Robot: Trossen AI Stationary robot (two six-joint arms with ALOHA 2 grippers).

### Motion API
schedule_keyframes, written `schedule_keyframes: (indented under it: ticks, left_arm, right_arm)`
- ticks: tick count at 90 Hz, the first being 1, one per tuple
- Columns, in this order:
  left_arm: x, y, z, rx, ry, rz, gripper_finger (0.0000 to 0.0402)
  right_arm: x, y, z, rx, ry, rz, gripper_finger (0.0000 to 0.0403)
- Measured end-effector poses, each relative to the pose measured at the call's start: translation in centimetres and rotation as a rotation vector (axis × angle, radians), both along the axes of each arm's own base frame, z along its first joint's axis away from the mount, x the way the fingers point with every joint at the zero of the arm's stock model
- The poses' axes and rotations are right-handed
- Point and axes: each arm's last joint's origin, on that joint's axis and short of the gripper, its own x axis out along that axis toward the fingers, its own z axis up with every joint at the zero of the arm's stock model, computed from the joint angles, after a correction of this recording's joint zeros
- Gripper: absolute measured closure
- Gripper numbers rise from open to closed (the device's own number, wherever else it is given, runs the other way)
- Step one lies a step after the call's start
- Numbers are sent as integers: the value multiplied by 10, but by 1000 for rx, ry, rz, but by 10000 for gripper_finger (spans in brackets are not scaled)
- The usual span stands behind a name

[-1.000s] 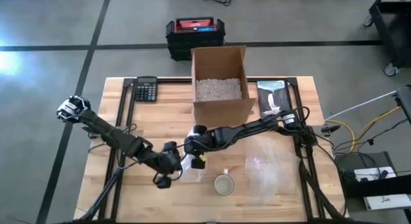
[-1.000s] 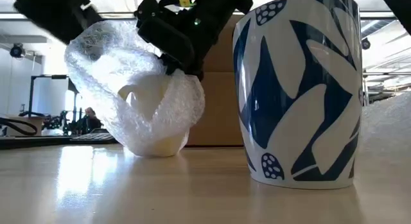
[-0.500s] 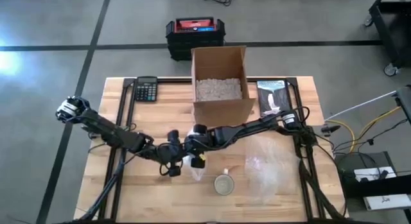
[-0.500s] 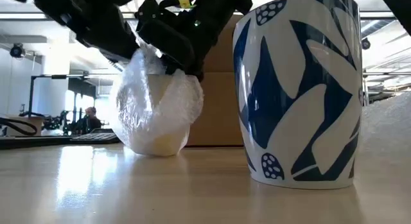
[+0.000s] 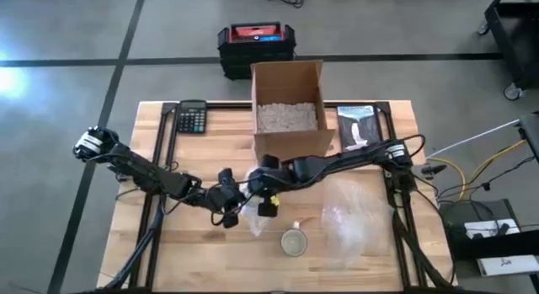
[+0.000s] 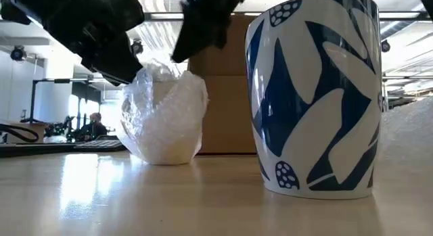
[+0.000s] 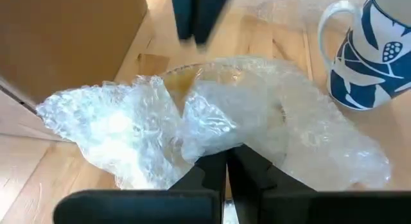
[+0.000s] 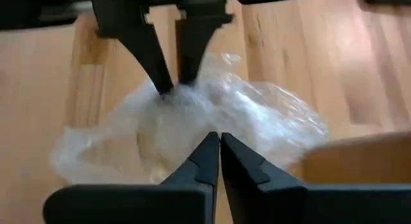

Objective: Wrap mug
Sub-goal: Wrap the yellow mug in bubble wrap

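A cream mug bundled in bubble wrap (image 6: 166,121) stands on the table near its middle (image 5: 253,218). My left gripper (image 5: 237,211) is at the bundle's left side, shut on the wrap (image 7: 228,161). My right gripper (image 5: 268,208) hangs just above the bundle with its fingers shut and nothing between them (image 8: 220,144); in the low view it is clear of the wrap (image 6: 203,23). A second mug, white with blue leaves (image 6: 314,94), stands bare on its base near the front edge (image 5: 293,242). My left gripper pinches a gathered fold of the bubble wrap (image 7: 215,131) at the top of the bundle between its two fingers (image 8: 154,63). The fingers slant down from the table's left. The wrap lies bunched over the mug, and the bundle rests on the table.
An open cardboard box with packing peanuts (image 5: 288,113) stands at the far middle, with a calculator (image 5: 192,117) to its left and a dark packet (image 5: 358,125) to its right. A loose sheet of bubble wrap (image 5: 354,222) lies at the right front.
My left gripper has moved toward the table's right, bringing the wrap's loose flap, spread out to the left before, over onto the mug. My right gripper has let go of the bundle's top and risen clear of it.
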Motion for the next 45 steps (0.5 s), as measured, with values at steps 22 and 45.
schedule_keyframes:
  ticks: [22,45]
  left_arm:
    - [5,-2,8,16,-5,-27,402]
    - [8,-5,17,0,20,-40,402]
  right_arm:
    - [16,10,-31,63,-14,49,400]
    - [21,6,-76,58,113,15,400]
